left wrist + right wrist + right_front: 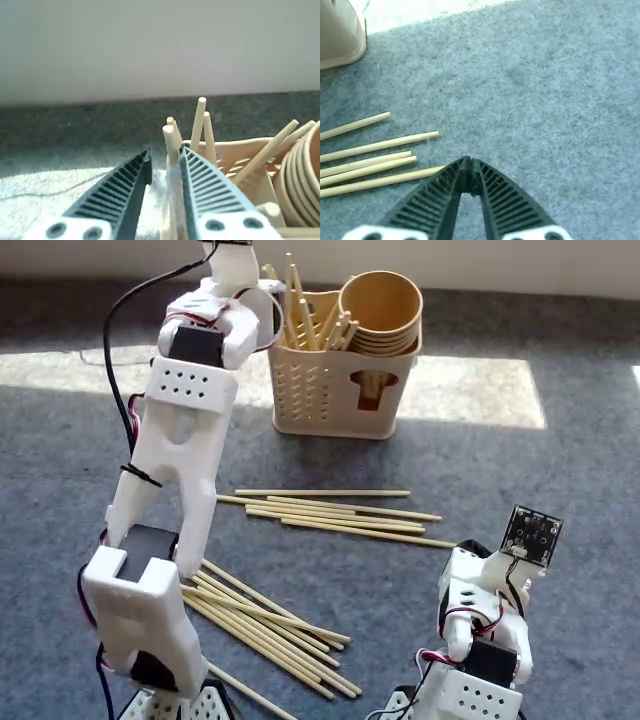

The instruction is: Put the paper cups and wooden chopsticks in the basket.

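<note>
The cream slotted basket (335,390) stands at the back on the carpet, with a stack of paper cups (382,308) in its right half and several wooden chopsticks (300,310) upright in its left half. My left gripper (165,150) hangs open over the basket's left end (235,150). One upright chopstick (172,142) stands between its fingers, against one of them. The cups' rims (300,170) lie beside it. My right gripper (468,161) is shut on nothing, low over the carpet, close to the end of a loose chopstick (395,178).
Two loose bunches of chopsticks lie on the carpet: one in the middle (330,512) and one by the left arm's base (265,630). The left arm (180,450) stretches along the left side. The right arm (490,610) sits folded at the front right.
</note>
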Robot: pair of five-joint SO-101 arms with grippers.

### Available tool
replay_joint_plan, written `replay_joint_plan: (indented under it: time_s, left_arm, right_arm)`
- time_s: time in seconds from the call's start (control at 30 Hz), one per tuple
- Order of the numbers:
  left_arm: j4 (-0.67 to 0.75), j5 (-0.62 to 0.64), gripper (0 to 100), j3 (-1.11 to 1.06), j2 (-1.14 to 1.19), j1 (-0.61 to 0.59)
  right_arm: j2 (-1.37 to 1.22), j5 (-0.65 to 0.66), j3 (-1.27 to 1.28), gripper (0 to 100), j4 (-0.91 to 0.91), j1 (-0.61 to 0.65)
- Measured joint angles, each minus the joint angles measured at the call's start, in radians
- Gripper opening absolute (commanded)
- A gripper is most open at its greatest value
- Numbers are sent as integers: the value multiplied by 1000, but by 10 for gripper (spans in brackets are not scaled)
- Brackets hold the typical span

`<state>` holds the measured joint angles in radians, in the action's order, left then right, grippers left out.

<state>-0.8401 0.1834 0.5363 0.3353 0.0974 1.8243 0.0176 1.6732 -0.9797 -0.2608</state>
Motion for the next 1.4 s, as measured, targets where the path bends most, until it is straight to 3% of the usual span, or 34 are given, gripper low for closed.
replay_joint_plan:
  time_s: [0.37,0.9,1.4]
  left_arm:
    - [-167,-3,115,0,-17,2]
    - [-462,-8,115,0,-278,3]
    - [-891,-331,91,2,-410,3]
  right_arm:
    - [0,0,0,6,0,0]
    - [0,0,0,6,0,-5]
    - [0,0,0,6,0,-3]
